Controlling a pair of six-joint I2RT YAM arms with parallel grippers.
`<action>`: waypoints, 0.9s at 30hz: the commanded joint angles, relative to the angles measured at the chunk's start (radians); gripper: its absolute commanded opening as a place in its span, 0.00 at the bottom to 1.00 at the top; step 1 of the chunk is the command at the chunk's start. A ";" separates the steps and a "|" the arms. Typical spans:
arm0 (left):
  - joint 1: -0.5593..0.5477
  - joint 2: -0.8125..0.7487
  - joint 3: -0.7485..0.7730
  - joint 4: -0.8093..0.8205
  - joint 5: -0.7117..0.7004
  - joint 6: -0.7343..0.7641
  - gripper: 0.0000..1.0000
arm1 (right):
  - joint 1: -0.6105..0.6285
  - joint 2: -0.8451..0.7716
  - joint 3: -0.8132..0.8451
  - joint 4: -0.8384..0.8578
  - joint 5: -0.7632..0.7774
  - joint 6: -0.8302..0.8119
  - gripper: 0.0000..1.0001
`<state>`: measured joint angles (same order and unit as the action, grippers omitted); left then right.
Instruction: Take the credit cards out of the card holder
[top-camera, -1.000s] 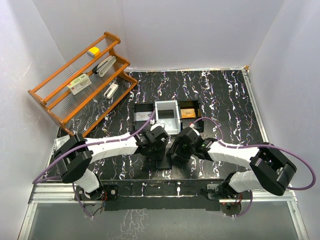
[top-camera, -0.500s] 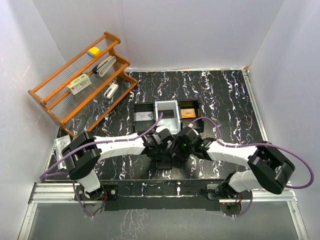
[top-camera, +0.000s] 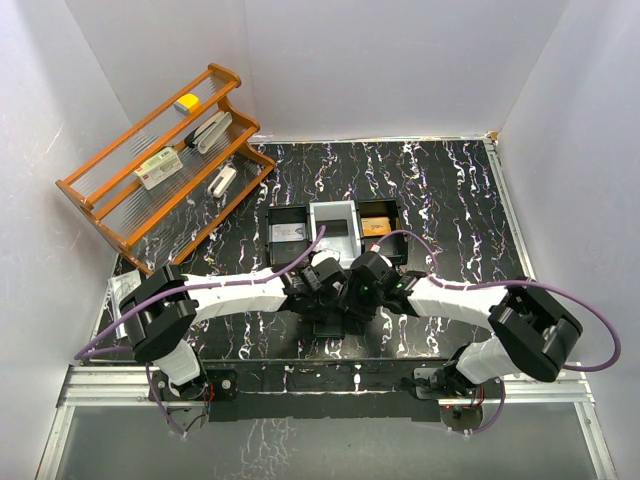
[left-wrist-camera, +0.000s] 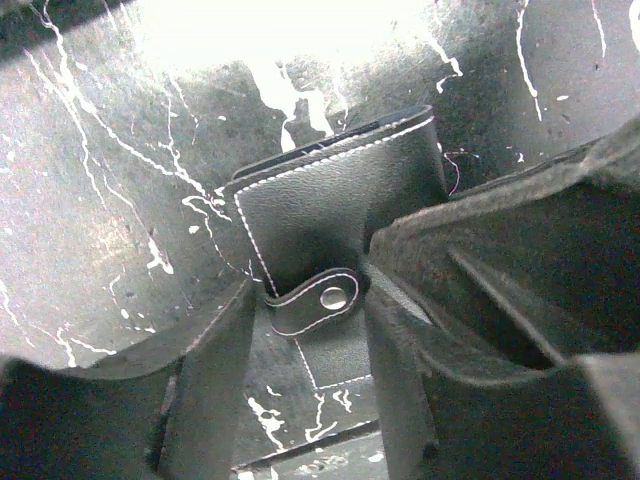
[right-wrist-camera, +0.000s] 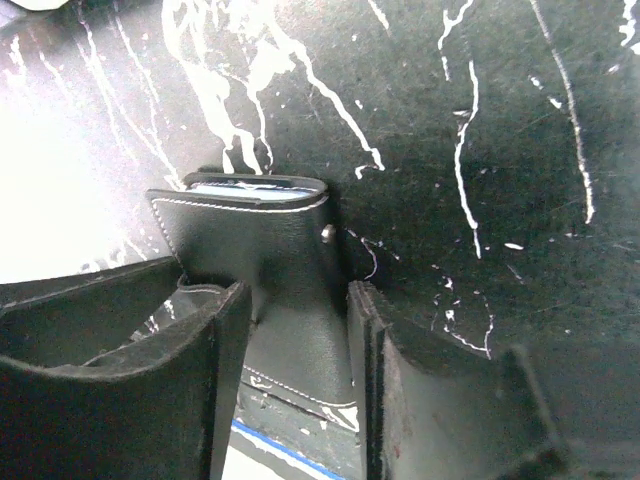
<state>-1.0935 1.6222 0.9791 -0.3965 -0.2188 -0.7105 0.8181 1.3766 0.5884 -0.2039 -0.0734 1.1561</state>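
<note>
Black marbled bench (top-camera: 450, 190), pale walls (top-camera: 400, 60), front side open. Left pincer (left-wrist-camera: 310, 300) and right pincer (right-wrist-camera: 297, 300) sit half-open astride the card holder (right-wrist-camera: 250, 235); grip unclear.

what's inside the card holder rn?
Card holder is folded nearly shut. Only a pale blue sliver shows at its top edge; any cards are hidden by the black cover.

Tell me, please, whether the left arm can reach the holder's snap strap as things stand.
Probably yes: the strap sits between the left fingers with nothing covering it. The right fingers straddle the holder itself and seem clear of the strap.
</note>
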 joint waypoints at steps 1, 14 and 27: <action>-0.006 -0.047 0.001 -0.042 -0.050 -0.005 0.54 | 0.002 0.037 0.041 -0.111 0.094 -0.062 0.37; -0.022 -0.002 0.087 -0.076 -0.108 0.056 0.56 | 0.001 -0.003 -0.027 0.045 0.009 -0.023 0.18; -0.032 0.065 0.096 -0.093 -0.101 0.119 0.35 | -0.016 -0.010 -0.060 0.104 -0.037 0.008 0.13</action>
<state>-1.1213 1.6821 1.0569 -0.4583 -0.3004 -0.6205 0.8089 1.3827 0.5434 -0.1299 -0.1062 1.1545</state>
